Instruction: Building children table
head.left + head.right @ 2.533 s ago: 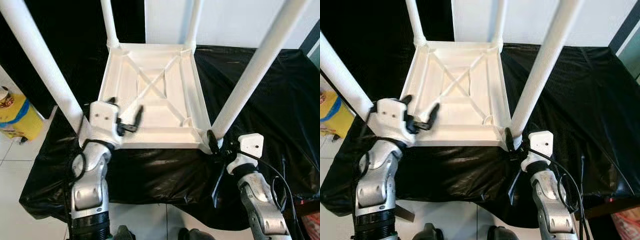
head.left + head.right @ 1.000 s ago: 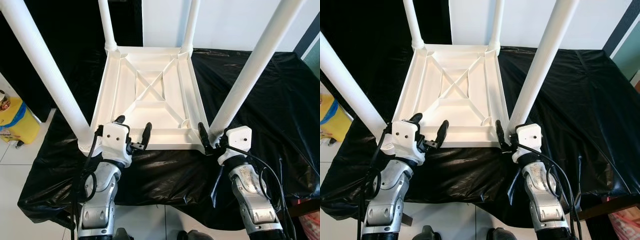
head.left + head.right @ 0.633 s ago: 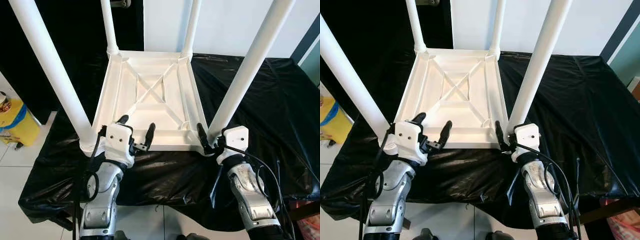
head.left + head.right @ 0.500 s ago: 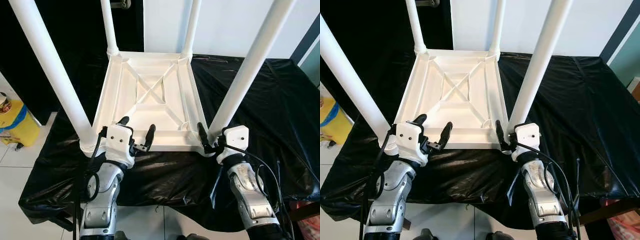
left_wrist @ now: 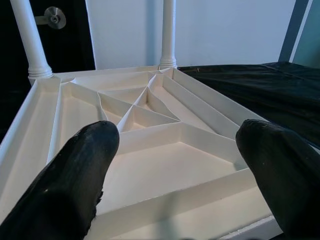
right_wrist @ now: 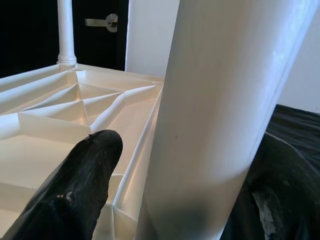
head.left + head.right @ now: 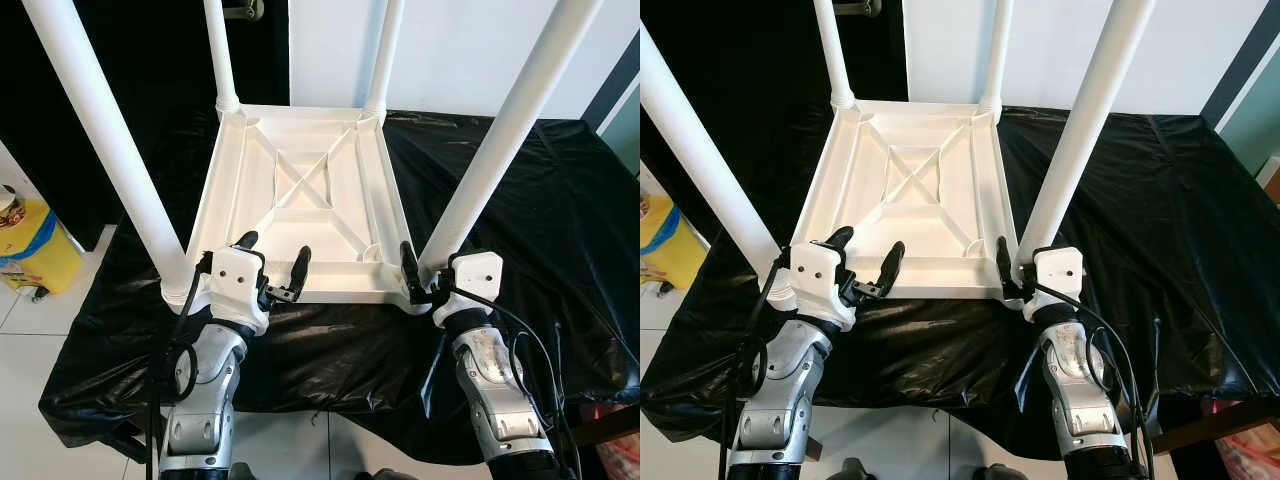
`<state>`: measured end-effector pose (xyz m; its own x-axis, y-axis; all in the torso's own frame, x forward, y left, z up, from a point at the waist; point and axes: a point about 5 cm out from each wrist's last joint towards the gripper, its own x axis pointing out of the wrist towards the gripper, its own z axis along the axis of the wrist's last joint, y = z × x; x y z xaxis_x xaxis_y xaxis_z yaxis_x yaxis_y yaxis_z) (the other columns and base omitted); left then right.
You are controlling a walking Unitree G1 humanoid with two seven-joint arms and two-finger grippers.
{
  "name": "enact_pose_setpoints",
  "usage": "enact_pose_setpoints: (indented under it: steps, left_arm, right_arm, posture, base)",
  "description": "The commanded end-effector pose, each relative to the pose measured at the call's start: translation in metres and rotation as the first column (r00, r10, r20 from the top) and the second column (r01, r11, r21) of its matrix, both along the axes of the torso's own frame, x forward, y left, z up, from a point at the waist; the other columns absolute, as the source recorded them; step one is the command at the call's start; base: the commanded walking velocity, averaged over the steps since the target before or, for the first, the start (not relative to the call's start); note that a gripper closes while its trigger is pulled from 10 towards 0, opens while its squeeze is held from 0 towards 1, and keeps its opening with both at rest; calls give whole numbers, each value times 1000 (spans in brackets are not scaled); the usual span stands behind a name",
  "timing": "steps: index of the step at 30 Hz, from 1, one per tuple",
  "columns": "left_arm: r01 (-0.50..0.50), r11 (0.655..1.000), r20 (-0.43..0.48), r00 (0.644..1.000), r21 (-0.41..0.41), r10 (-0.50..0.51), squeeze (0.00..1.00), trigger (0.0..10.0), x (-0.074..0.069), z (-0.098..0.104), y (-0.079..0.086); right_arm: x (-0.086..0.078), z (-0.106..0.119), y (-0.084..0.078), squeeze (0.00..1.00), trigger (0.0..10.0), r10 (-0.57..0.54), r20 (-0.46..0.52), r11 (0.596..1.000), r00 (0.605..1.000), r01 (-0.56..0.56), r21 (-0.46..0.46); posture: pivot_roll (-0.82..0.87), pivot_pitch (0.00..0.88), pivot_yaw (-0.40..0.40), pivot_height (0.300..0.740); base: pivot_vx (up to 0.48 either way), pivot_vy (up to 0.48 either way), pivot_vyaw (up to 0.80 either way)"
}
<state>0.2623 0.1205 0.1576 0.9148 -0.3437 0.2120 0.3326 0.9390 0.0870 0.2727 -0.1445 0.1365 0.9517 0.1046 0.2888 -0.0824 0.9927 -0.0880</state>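
A yellow container (image 7: pixel 28 252) stands on the floor at far left, beside the desk (image 7: pixel 560 200) draped in black sheeting. The white table (image 7: pixel 300 190) lies upside down on the desk, its four legs pointing up. The left end effector (image 7: pixel 275 262) hovers at the table's near rim, fingers (image 5: pixel 75 165) spread apart over the ribbed underside. The right end effector (image 7: pixel 1030 268) has its fingers either side of the near right leg (image 7: pixel 1080 120); whether they clamp it cannot be told.

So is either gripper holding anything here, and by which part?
The right gripper straddles the base of the near-right table leg; whether it clamps it cannot be told. The left gripper is open over the upturned tabletop's near edge, holding nothing.
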Motion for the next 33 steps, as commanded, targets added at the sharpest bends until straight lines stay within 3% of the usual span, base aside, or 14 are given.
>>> enact_pose_setpoints:
  steps: [1, 10, 33]
  left_arm:
    - [-95, 993, -35, 995, -77, 93, 0, 10000, 2, -4, -5]
    - [-99, 991, -47, 994, -89, 95, 0, 10000, 2, -4, -5]
    - [-103, 991, -53, 994, -84, 98, 0, 10000, 1, -3, -3]
  right_arm:
    - [-2, -1, -3, 0, 10000, -20, -10, 1000, 1000, 20, -4]
    - [-4, -4, -3, 0, 10000, -30, -25, 1000, 999, 30, -3]
    - [-8, -8, -2, 0, 10000, -47, -46, 999, 998, 47, 5]
  posture:
    - [40, 49, -57, 740]
    - [39, 55, -62, 740]
    - [41, 59, -58, 740]
  base:
    - [0, 0, 0]
    - [0, 0, 0]
    - [-283, 0, 0]
